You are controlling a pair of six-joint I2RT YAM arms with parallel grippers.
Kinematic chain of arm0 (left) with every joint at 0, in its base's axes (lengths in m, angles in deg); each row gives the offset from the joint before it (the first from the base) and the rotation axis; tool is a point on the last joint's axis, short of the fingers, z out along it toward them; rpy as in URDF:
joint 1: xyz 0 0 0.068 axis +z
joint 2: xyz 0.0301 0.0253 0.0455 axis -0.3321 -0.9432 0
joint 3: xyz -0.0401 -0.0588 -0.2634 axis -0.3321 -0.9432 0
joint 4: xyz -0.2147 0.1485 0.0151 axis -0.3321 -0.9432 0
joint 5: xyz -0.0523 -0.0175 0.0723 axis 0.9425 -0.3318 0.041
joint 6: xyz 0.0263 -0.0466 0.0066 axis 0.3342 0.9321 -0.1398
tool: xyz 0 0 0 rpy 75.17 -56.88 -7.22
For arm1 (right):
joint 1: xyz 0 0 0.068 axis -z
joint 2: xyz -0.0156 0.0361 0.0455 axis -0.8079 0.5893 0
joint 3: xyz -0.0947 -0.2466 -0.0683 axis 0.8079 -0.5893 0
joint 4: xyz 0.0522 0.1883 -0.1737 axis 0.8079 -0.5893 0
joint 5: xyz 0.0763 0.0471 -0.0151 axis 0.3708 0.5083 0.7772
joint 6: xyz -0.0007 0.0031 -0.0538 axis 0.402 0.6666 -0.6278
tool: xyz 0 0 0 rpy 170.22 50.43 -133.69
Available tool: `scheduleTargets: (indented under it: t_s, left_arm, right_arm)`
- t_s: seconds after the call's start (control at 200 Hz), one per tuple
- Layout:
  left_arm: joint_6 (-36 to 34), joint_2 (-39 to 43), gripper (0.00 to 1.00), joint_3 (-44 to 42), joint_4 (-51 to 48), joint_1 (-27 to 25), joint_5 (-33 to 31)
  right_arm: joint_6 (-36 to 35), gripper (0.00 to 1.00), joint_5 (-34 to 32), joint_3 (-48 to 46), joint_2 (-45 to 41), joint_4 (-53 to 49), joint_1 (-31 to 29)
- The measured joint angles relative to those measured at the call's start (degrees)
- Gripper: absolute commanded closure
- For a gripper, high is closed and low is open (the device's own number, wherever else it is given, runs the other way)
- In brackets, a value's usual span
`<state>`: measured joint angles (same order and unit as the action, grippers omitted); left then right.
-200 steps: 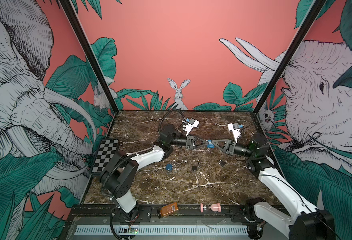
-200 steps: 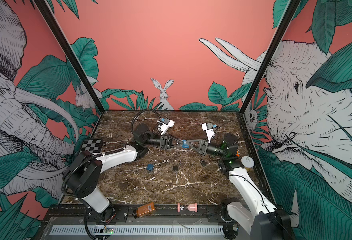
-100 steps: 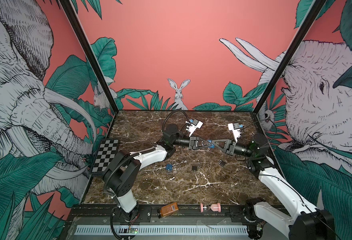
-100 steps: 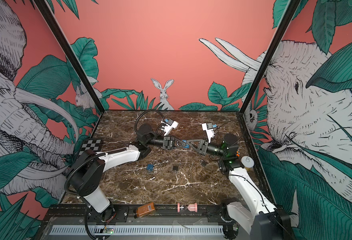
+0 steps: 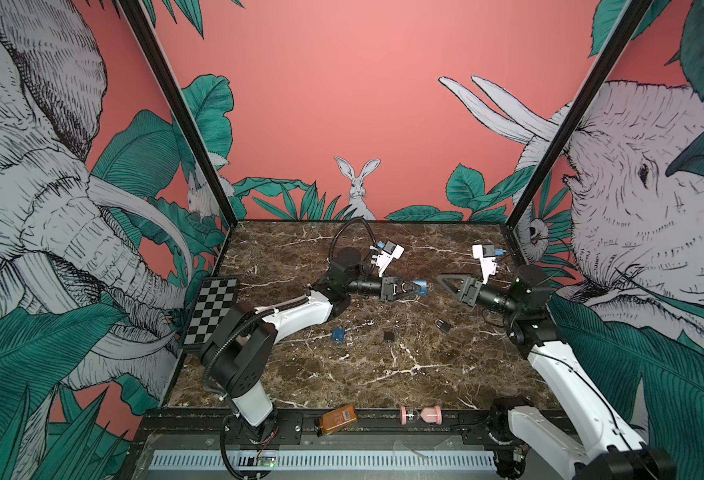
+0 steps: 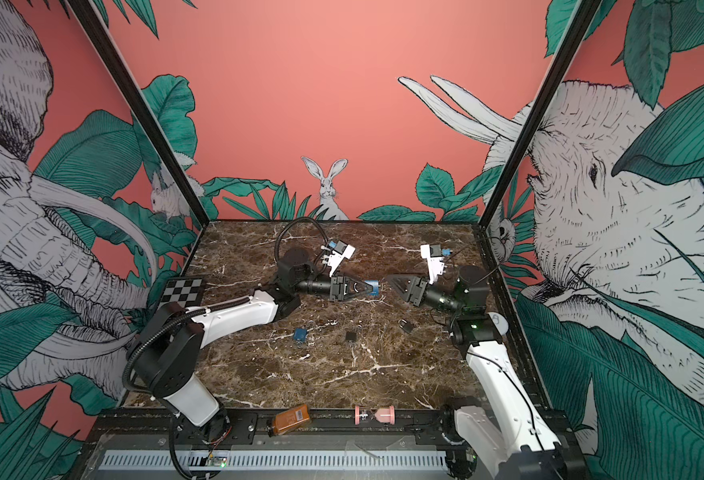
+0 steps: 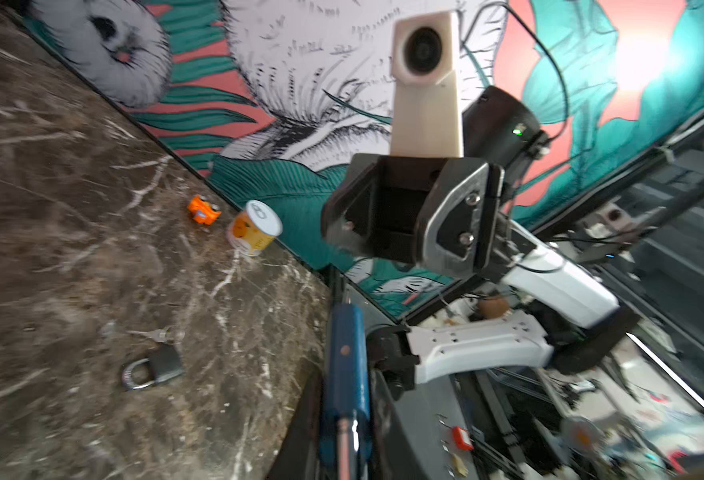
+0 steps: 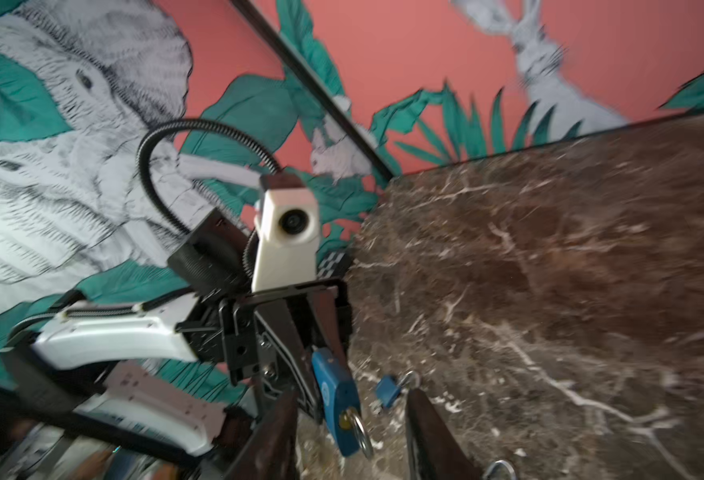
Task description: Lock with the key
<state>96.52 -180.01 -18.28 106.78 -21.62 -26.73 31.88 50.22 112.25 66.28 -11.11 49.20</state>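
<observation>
My left gripper [image 5: 416, 287] [image 6: 369, 287] is shut on a blue padlock [image 5: 420, 287] [image 6: 371, 287], held above the middle of the marble table. In the left wrist view the padlock [image 7: 344, 357] sits edge-on between the fingers. My right gripper [image 5: 440, 278] [image 6: 388, 277] faces it from the right, open and a small gap away. The right wrist view shows the padlock [image 8: 337, 395] framed by the open fingers [image 8: 429, 432]. A silver key [image 8: 360, 430] sticks out of its brass keyhole.
On the table lie a small blue padlock [image 5: 338, 334], a black padlock [image 5: 390, 336] and a dark padlock [image 5: 444, 325] with keys beside it [image 7: 157, 334]. A checkerboard [image 5: 211, 311] sits left. An amber bottle [image 5: 339, 419] and a pink hourglass [image 5: 420, 414] rest on the front rail.
My right gripper has opened and drawn back to the right, off the padlock's key end. The left gripper shifted slightly right and keeps hold of the padlock.
</observation>
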Motion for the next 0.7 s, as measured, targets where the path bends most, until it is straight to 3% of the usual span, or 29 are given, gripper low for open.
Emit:
scheduleTargets:
  t_s: [0.105,0.23,0.425,0.7]
  left_arm:
    - [-3.34,2.32,1.0,0.07,-3.15,2.12,1.53]
    - [-2.62,2.89,1.0,-0.17,3.48,4.17,6.34]
    - [-3.87,3.1,1.0,-0.2,6.14,4.28,12.9]
    - [-5.51,4.24,1.0,-0.22,6.16,3.74,16.2]
  right_arm:
    - [-3.45,0.65,-1.73,0.0,-3.91,-3.34,1.62]
    - [-5.86,0.77,2.51,0.02,-5.07,-3.21,1.7]
    - [-6.67,0.75,9.01,0.26,-5.84,-0.59,1.7]
    - [-9.53,0.74,13.6,2.99,-3.65,-0.76,-1.49]
